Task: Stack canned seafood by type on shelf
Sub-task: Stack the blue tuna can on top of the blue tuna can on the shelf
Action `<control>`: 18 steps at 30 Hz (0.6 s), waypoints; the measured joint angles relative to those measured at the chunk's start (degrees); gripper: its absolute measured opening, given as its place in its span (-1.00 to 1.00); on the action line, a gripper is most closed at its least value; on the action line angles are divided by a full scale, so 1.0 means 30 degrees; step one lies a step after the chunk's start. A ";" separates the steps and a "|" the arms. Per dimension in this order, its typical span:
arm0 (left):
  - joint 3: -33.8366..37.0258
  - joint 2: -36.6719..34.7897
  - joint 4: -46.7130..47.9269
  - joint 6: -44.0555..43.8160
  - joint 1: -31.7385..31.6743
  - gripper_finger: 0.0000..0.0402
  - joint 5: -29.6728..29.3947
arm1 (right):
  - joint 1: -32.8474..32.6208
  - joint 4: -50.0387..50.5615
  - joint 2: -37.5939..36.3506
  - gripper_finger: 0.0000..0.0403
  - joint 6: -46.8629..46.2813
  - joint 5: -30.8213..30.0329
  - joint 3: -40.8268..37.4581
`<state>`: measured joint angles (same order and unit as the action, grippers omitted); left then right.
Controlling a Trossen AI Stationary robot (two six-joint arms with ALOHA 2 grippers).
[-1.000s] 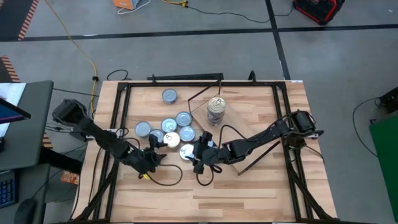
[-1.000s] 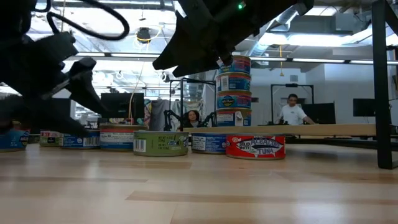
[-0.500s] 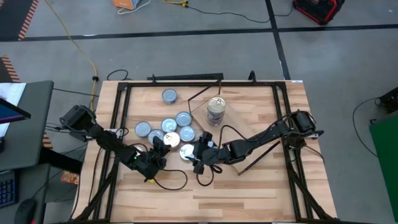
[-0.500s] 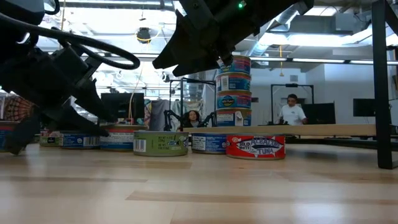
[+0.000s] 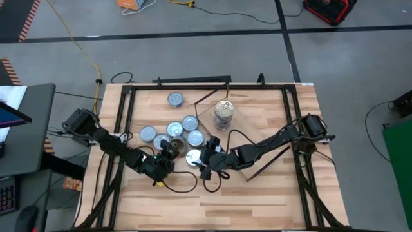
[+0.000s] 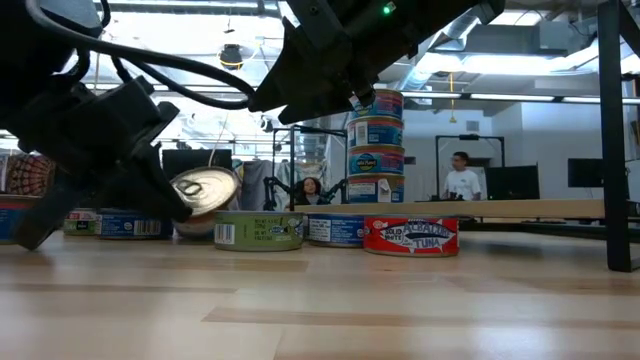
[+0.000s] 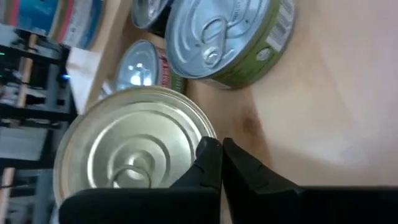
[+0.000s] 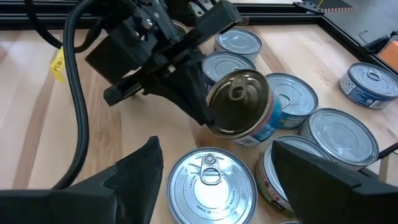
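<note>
Left tool [image 8: 202, 102] is shut against a tin [image 8: 239, 102], tipping it up on edge so its gold face stands toward the low camera [image 6: 205, 190]. From above, that tool [image 5: 168, 149] sits at the near edge of the loose cluster of tins [image 5: 174, 132] on the left half of the counter [image 5: 257, 187]. The left wrist view shows the dark fingertips [image 7: 214, 165] pressed together at the rim of the gold-faced tin [image 7: 134, 149], with a green-sided tin [image 7: 227, 37] lying flat just beyond it.

Right tool [image 5: 205, 161] hangs just right of the cluster, jaws spread wide and holding nothing. Its two dark fingers [image 8: 137, 174] frame a ring-pull tin [image 8: 211, 180] lying flat between them in the right wrist view, with a red-labelled tin [image 8: 280, 177] beside it. More silver-lidded tins fan out behind, one blue-sided tin [image 8: 367, 81] set apart.

One lone tin [image 5: 175, 98] rests farther back on the counter. A stack of tins [image 5: 223, 114] stands upright near the counter's middle; in the low view the stack [image 6: 376, 145] rises behind the red tin [image 6: 411, 236] and a row of flat tins. The dark frame [image 5: 193, 82] runs round the counter's edge. People show in the room beyond [image 6: 461, 180].
</note>
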<state>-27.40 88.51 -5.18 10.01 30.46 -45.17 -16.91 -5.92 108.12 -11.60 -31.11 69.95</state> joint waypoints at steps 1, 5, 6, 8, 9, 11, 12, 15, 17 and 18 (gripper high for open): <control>0.0000 0.0007 0.0009 -0.0195 0.0007 -1.00 0.0058 | 0.0000 0.0035 0.0000 0.62 0.0000 0.0000 0.0000; 0.0007 0.0007 0.0019 -0.0452 0.0058 -1.00 0.0047 | 0.0000 0.0125 0.0000 0.62 -0.0007 0.0000 0.0000; 0.0007 0.0009 0.0026 -0.0553 0.0058 -1.00 0.0063 | 0.0000 0.0133 0.0000 0.62 -0.0015 0.0000 0.0000; 0.0015 0.0015 0.0046 -0.0778 0.0058 -1.00 0.0194 | -0.0014 0.0133 0.0000 0.62 -0.0015 0.0000 0.0000; 0.0015 0.0015 0.0052 -0.0864 0.0056 -1.00 0.0363 | -0.0015 0.0133 0.0000 0.62 -0.0015 0.0000 0.0000; 0.0022 0.0015 0.0047 -0.1026 0.0058 -1.00 0.0546 | -0.0015 0.0133 0.0000 0.62 -0.0022 0.0000 0.0000; 0.0022 0.0015 0.0061 -0.1089 0.0058 -1.00 0.0573 | -0.0015 0.0133 0.0000 0.62 -0.0025 0.0000 0.0000; 0.0029 0.0015 0.0076 -0.1206 0.0058 -1.00 0.0629 | -0.0029 0.0133 0.0000 0.62 -0.0036 0.0000 0.0000; 0.0029 0.0022 0.0076 -0.1292 0.0058 -1.00 0.0651 | -0.0029 0.0137 0.0000 0.62 -0.0036 0.0000 0.0000; 0.0029 0.0022 0.0081 -0.1322 0.0058 -1.00 0.0651 | -0.0029 0.0144 0.0000 0.62 -0.0036 0.0007 0.0000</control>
<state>-27.31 88.58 -4.94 6.05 30.63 -43.22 -16.99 -5.48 108.12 -11.70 -31.09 69.95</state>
